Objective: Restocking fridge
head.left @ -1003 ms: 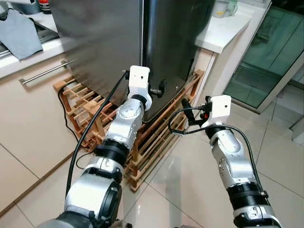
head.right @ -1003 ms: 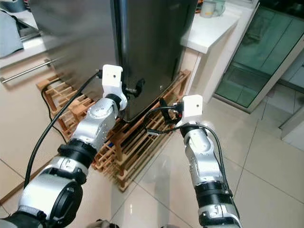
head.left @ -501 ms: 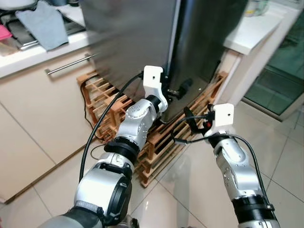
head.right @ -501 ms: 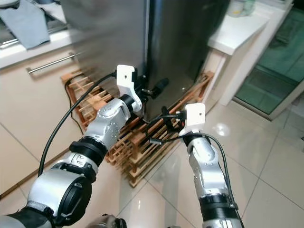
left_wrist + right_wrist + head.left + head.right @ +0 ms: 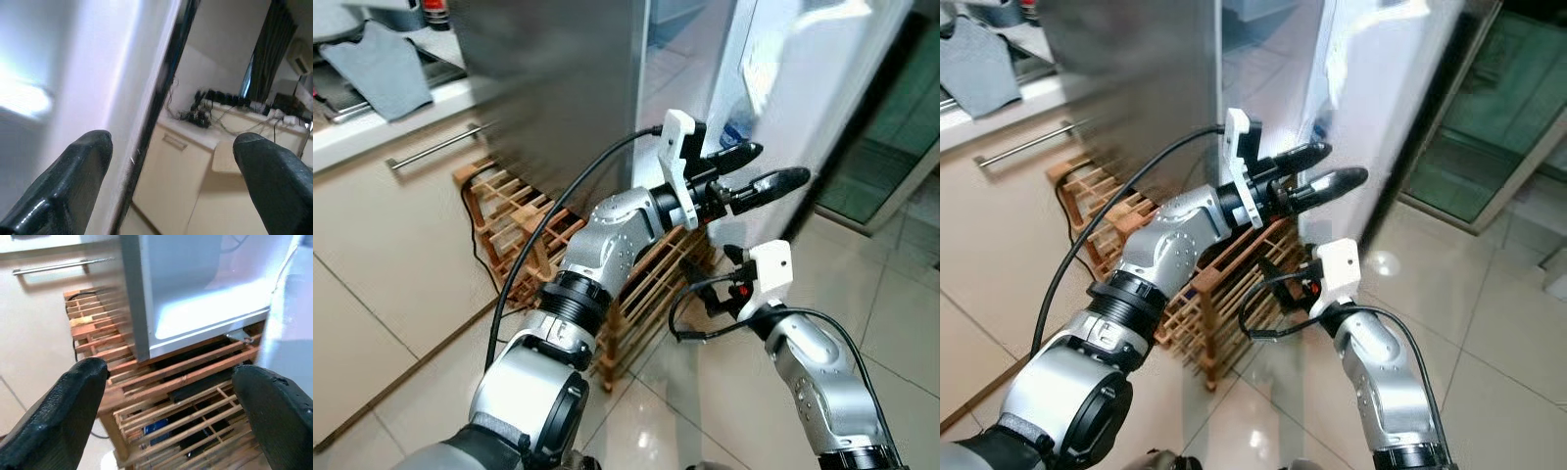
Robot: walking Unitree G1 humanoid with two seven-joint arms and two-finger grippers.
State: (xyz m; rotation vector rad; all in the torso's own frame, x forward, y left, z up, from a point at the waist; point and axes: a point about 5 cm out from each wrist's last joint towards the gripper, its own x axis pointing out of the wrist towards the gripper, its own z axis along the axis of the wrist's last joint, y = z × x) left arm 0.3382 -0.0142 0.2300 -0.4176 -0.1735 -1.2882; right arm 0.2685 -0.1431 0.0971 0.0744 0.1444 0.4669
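Here the fridge (image 5: 558, 88) stands on a wooden rack (image 5: 509, 211) with its door (image 5: 803, 88) swung open. The left hand (image 5: 759, 168), fingers spread and empty, reaches beside the door's edge. The right hand (image 5: 166, 396), also wide open and empty, hangs below, before the rack.

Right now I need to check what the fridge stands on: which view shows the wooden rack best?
The right wrist view: the wooden rack sits close and sharp beneath the fridge. Both eye views show it farther off, partly behind the left arm. The left wrist view faces the fridge door edge.
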